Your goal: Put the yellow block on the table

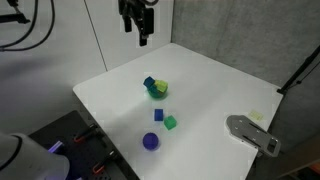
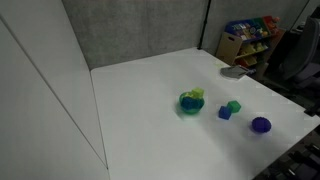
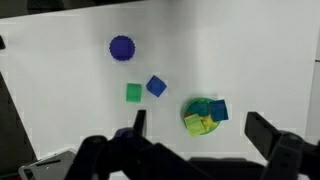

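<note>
The yellow block (image 3: 196, 124) lies in a small green bowl (image 3: 203, 103) beside a blue block (image 3: 218, 110). The bowl stands near the middle of the white table (image 3: 60, 90). In both exterior views the bowl (image 1: 157, 92) (image 2: 188, 106) shows on the table (image 1: 220, 90) (image 2: 140, 120), with the yellow block (image 2: 196, 95) at its rim. My gripper (image 3: 198, 116) is open and empty, high above the bowl, with the bowl between its fingers in the wrist view. In an exterior view the gripper (image 1: 137, 25) hangs well above the table's far edge.
A loose green block (image 3: 133, 93) (image 1: 170, 122), a loose blue block (image 3: 156, 86) (image 1: 157, 114) and a round blue piece (image 3: 122, 47) (image 1: 150, 141) lie near the bowl. A grey flat object (image 1: 250, 132) lies at a table edge. A shelf with packets (image 2: 248, 38) stands behind the table.
</note>
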Available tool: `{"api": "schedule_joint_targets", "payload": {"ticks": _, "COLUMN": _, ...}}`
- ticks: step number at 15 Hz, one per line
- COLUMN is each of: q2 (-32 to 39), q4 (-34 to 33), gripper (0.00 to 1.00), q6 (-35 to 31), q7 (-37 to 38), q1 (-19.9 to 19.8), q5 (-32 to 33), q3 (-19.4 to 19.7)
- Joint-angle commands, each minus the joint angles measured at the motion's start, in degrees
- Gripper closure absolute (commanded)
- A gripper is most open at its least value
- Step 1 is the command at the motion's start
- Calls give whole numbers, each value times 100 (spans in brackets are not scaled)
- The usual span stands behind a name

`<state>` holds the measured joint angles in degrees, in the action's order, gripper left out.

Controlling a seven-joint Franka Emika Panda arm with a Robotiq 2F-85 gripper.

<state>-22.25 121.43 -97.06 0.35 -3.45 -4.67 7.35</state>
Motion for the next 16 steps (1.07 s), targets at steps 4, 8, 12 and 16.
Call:
{"api": "schedule_joint_targets", "payload": {"ticks": 4, "q2": 401, "q4": -212, "gripper": 0, "q6": -108, "q7": -48, "q1": 49, "q5": -91, "q3": -175}}
{"api": "schedule_joint_targets", "payload": {"ticks": 8, "q2": 1164, "q4": -571, "gripper": 0, "q6": -322, "q7": -145, "q1": 250, "q5": -160, "q3": -383}}
{"api": "schedule_joint_targets", "payload": {"ticks": 12, "q2": 2014, "q4": -922, "gripper": 0, "q6": -654, "q7": -157, "q1": 397, "q5": -92, "q3": -597}}
{"api": "schedule_joint_targets", "payload": {"ticks": 16, "q2": 2708, "q4": -1056, "gripper": 0, "q6": -1225, "q7": -211, "q1": 443, "q5": -28, "q3": -738}}
